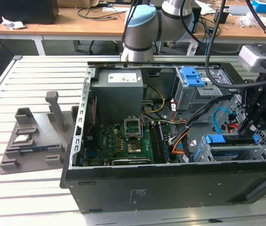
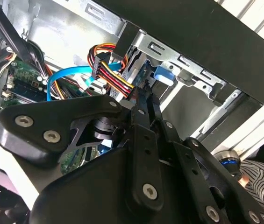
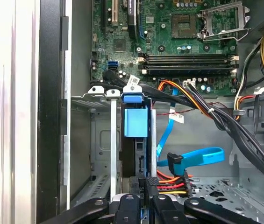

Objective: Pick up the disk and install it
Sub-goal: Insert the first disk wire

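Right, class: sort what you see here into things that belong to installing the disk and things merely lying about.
Belongs to the job:
the disk, slotted in the drive cage
the gripper, at the disk's edge

Just lying about:
the grey fixture
the power supply
the motherboard

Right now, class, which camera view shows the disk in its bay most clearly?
The first wrist view: the disk stands edge-on between the grey bay rails, its blue carrier tab facing the camera. The exterior view shows it from the side, partly behind the gripper. In the second wrist view its blue tab peeks past the gripper's fingers.
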You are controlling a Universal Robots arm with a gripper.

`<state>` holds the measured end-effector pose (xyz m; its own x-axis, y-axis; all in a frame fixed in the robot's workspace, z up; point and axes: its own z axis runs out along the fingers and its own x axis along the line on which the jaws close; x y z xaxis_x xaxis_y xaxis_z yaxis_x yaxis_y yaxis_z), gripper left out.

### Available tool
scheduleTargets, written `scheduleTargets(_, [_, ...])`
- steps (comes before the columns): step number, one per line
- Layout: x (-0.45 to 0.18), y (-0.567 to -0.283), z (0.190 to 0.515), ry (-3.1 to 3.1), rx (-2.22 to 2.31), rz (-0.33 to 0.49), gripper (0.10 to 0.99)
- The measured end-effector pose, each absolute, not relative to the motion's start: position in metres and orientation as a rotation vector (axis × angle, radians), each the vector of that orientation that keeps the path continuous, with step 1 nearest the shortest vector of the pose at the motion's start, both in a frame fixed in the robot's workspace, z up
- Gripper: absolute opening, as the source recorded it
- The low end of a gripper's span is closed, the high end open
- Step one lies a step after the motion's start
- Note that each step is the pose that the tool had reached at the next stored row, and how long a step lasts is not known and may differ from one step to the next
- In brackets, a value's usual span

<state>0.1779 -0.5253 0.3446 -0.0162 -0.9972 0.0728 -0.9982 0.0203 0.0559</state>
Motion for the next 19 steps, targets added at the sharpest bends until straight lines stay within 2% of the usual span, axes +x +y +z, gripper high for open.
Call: scheduleTargets(19, [0.178, -0.5221, 0.3392, -2.15, 2.165, 0.018, 0.169])
